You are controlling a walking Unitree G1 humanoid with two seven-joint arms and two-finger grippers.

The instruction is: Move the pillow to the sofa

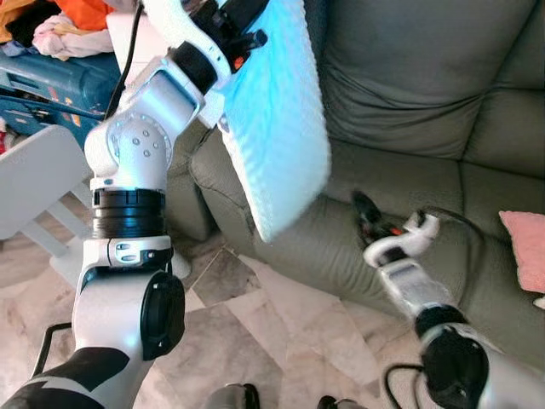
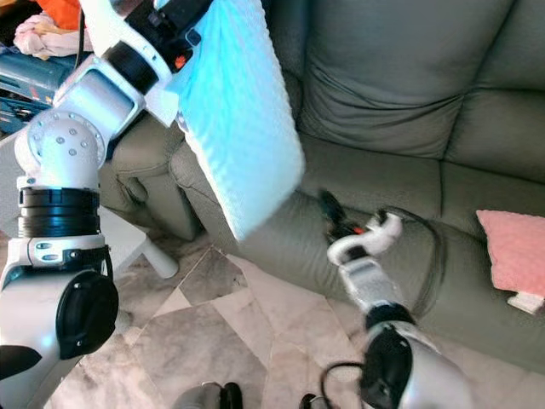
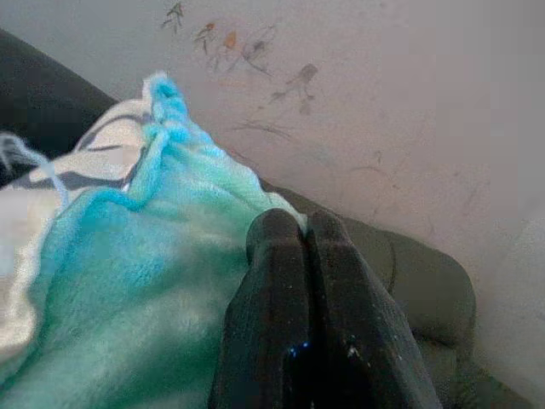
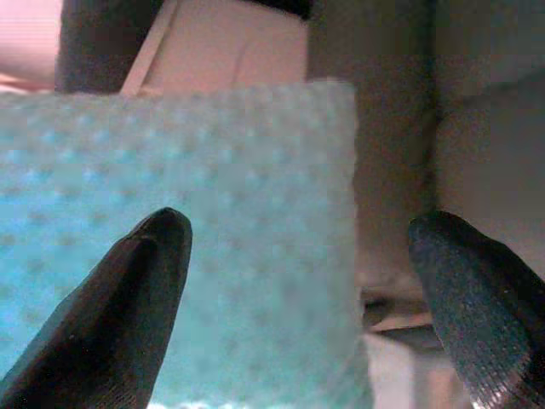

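Note:
A light blue, bumpy pillow (image 1: 277, 111) hangs in the air in front of the grey-green sofa (image 1: 409, 111), its lower corner above the left end of the seat. My left gripper (image 1: 247, 38) is raised high and shut on the pillow's (image 3: 128, 281) upper edge; the two black fingers (image 3: 298, 332) are pressed together on the fabric. My right gripper (image 1: 368, 217) is low over the seat cushion, open, pointing toward the pillow (image 4: 196, 230) with nothing between its fingers (image 4: 128, 315).
A pink cushion (image 1: 524, 247) lies on the sofa seat at the right. A white stool (image 1: 38, 183) and a blue box (image 1: 51, 85) under a heap of clothes stand at the left. Marble floor (image 1: 247, 341) lies in front of the sofa.

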